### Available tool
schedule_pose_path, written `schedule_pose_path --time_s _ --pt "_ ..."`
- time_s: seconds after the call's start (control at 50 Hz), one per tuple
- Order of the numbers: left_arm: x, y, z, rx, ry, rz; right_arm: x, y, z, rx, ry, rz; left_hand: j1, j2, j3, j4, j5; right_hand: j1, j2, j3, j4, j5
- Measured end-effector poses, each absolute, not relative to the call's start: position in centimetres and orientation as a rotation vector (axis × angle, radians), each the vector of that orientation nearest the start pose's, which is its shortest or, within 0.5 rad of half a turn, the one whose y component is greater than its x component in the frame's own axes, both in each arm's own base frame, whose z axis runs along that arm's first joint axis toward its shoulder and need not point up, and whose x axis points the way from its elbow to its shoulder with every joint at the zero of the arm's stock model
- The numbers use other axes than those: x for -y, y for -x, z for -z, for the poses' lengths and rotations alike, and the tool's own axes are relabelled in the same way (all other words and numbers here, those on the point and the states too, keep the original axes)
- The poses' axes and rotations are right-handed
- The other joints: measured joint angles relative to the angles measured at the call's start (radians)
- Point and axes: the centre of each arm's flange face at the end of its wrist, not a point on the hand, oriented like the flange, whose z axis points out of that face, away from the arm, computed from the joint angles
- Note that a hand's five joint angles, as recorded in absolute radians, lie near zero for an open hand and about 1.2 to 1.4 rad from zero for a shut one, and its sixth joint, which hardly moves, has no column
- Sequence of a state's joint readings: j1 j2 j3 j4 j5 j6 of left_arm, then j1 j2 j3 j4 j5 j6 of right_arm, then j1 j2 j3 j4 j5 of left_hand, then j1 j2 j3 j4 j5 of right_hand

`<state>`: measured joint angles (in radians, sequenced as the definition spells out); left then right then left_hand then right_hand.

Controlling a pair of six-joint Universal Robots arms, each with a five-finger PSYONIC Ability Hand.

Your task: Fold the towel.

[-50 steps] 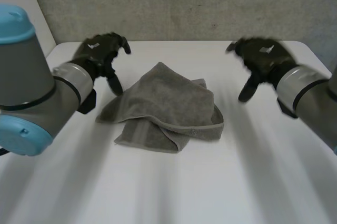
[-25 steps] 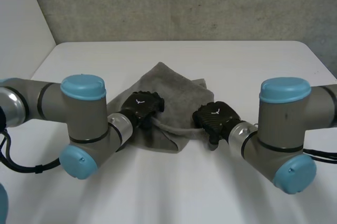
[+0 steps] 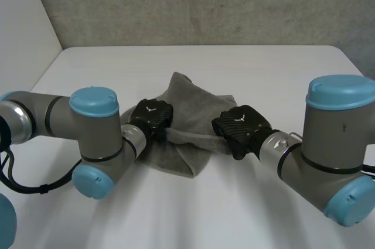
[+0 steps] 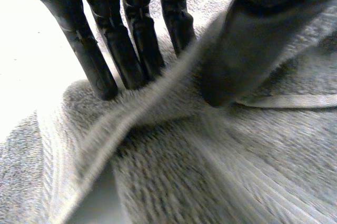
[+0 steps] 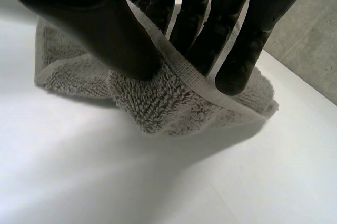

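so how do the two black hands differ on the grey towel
The left hand pinches the grey towel by its hem at the left part, over more bunched cloth; the right hand pinches the hem at the right end, a loose fold hanging below. Both pinch between thumb and straight fingers.

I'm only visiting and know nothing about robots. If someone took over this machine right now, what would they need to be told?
Left hand: shut on the towel, hem pinched between thumb and fingers.
Right hand: shut on the towel, pinching the hem further along.
Towel: crumpled at the middle of the white table, hem running between the hands.
Done: both grasps. Left: spread it out, then fold; no neat fold yet.
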<state>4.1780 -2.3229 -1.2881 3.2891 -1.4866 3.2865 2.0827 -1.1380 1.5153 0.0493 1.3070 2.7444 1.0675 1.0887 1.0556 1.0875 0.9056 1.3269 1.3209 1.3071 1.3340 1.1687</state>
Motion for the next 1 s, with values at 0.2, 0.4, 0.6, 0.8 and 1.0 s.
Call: schedule_pose_path --time_s 0.2,0.4,0.6,0.8,1.0 --pt "29.2 32.5 -16.5 -2.562 -0.972 2.072 21.4 -29.6 -20.7 -2.118 1.408 1.404 0.164 0.204 0.210 0.207 0.157 0.000 0.000 0.000 0.006 0.000" --pt "28.5 30.3 -22.6 -2.527 -0.919 2.119 21.1 -29.5 -25.1 -2.056 1.575 1.463 0.197 0.260 0.273 0.267 0.187 0.000 0.000 0.000 0.006 0.003" --pt "29.5 29.1 -26.9 -2.451 -0.869 2.185 21.5 -30.1 -31.0 -1.898 1.552 1.646 0.206 0.260 0.273 0.268 0.225 0.000 0.000 0.024 0.006 0.004" --pt "37.3 31.0 -29.2 -2.054 -0.828 2.469 30.1 -35.9 -32.9 -1.577 1.358 2.170 0.215 0.264 0.276 0.271 0.249 0.004 0.000 0.029 0.008 0.006" --pt "38.6 31.8 -41.5 -1.314 -0.573 3.006 33.3 -37.8 -43.2 -1.006 0.748 2.860 0.216 0.264 0.276 0.272 0.250 0.008 0.000 0.029 0.008 0.006"
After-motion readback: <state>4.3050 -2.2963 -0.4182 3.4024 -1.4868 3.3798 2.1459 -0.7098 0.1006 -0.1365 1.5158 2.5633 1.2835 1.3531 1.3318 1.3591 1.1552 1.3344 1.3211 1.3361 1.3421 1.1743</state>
